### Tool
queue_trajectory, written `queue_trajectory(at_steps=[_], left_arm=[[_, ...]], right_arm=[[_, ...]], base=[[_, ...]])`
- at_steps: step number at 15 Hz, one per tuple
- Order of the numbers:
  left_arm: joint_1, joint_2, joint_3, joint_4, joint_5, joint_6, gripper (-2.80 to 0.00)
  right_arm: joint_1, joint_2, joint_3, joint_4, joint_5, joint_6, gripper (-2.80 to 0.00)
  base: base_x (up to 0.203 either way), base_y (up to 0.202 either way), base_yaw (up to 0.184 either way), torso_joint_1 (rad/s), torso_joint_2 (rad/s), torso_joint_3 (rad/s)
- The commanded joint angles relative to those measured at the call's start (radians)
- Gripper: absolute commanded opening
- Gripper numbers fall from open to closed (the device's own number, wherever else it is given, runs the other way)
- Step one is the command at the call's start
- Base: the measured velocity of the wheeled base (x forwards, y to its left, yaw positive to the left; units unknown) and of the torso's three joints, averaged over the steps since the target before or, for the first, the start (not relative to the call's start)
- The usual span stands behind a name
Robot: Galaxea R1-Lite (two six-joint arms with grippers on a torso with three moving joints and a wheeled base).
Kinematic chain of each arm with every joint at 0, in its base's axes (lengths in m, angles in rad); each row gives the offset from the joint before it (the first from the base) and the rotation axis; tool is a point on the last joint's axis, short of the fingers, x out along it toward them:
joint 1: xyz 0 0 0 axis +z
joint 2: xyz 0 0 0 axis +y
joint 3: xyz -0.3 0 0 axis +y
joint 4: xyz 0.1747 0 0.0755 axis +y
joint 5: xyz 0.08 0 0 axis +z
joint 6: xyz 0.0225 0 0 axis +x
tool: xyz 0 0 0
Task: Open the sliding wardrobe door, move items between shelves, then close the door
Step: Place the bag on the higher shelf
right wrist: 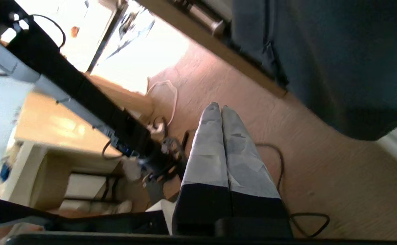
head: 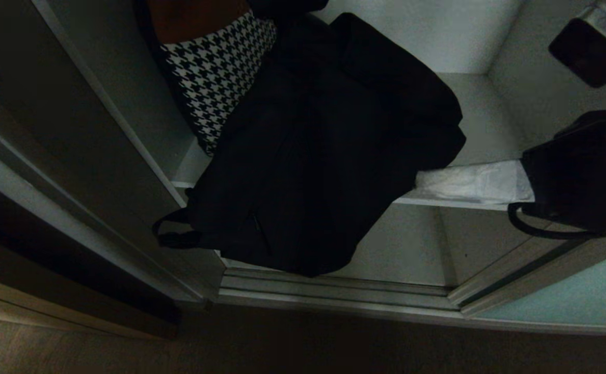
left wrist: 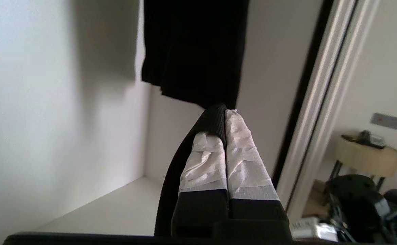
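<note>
One black bag [head: 323, 156] hangs in the middle of the frame, in front of the shelf [head: 484, 130]. Left gripper [left wrist: 224, 114] points about level, pinching its strap [left wrist: 174, 177]. Right gripper [right wrist: 218, 109] points at the floor [right wrist: 320, 170], fingers pressed together, holding nothing.

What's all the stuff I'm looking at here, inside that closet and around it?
black bag: one, black fabric with thin straps, hanging over the front edge of the shelf.
shelf: one, white-grey, inside the wardrobe, under the bag.
houndstooth garment: one, black and white, behind the bag on its left.
sliding door: one, pale teal glass in a silver frame, pushed to the right.
floor track: silver, below the opening.
left claw: shut on a black strap, inside the wardrobe.
right claw: shut, holding nothing, over the wooden floor.
</note>
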Motion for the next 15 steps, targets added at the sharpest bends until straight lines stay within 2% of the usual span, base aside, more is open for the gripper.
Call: queue_trajectory(at_steps=[1,5,11,13,14,15], left_arm=[[-0.024,-0.01,0.001,0.0,0.004,-0.001,-2.8],[-0.038,-0.013,0.001,0.031,0.009,0.004,-2.8],[-0.055,-0.019,0.001,0.034,0.022,0.004,-2.8],[-0.057,-0.021,0.001,0.043,0.025,0.006,-2.8],[-0.066,-0.025,0.001,0.051,0.027,0.006,-2.8],[-0.076,-0.025,0.001,0.059,0.032,0.006,-2.8]], right_arm=[[-0.029,-0.055,0.011,0.0,-0.024,0.003,-2.8],[-0.147,-0.053,0.074,-0.034,-0.052,0.006,-2.8],[-0.315,-0.01,0.088,-0.221,-0.052,0.003,-2.8],[-0.325,-0.03,0.097,-0.237,-0.054,-0.009,-2.8],[-0.327,-0.038,0.096,-0.237,-0.058,-0.01,0.0],[-0.329,-0.053,0.105,-0.237,-0.067,-0.01,0.0]], base=[[0.0,0.0,0.0,0.0,0.0,0.0],[0.0,0.0,0.0,0.0,0.0,0.0],[0.0,0.0,0.0,0.0,0.0,0.0],[0.0,0.0,0.0,0.0,0.0,0.0],[0.0,0.0,0.0,0.0,0.0,0.0],[0.0,0.0,0.0,0.0,0.0,0.0]])
